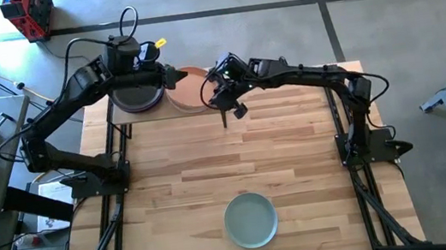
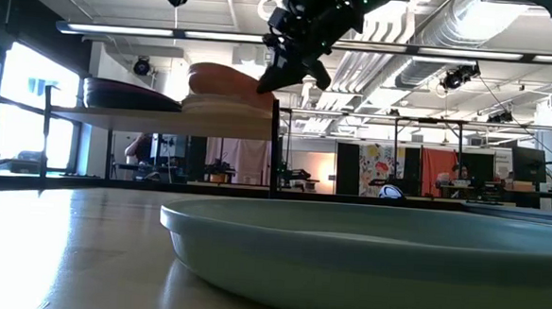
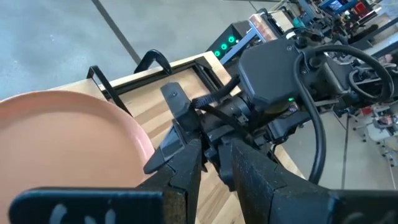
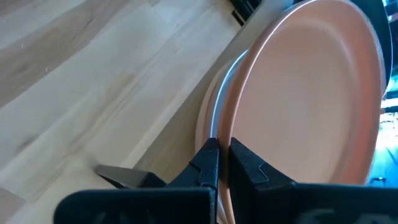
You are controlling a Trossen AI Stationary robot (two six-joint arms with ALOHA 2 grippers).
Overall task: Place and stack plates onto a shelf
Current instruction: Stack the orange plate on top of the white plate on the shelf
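A terracotta plate (image 1: 188, 91) is tilted over pale plates (image 2: 224, 105) on the shelf (image 2: 164, 122) at the table's far edge. My right gripper (image 1: 210, 82) is shut on its rim. A stack of dark plates (image 1: 134, 95) sits on the shelf to the left. My left gripper (image 1: 173, 76) hovers by the terracotta plate's far-left rim, fingers close together and empty; its wrist view shows the plate (image 3: 62, 137) beside it. A sage green plate (image 1: 250, 219) rests on the table near the front edge. My right gripper pinches the terracotta plate's rim (image 4: 225, 140) on its right side between its two fingers, one on the upper face and one beneath. The fingers come from the table's right. The plate is tilted above a pale plate's rim (image 4: 208, 121); whether they touch, I cannot tell.
A thin black upright bar (image 2: 275, 145) of the shelf stands just below my right gripper. Black frame rails run along the table's left (image 1: 112, 170) and right (image 1: 346, 139) sides. The tabletop's middle (image 1: 235, 149) holds nothing.
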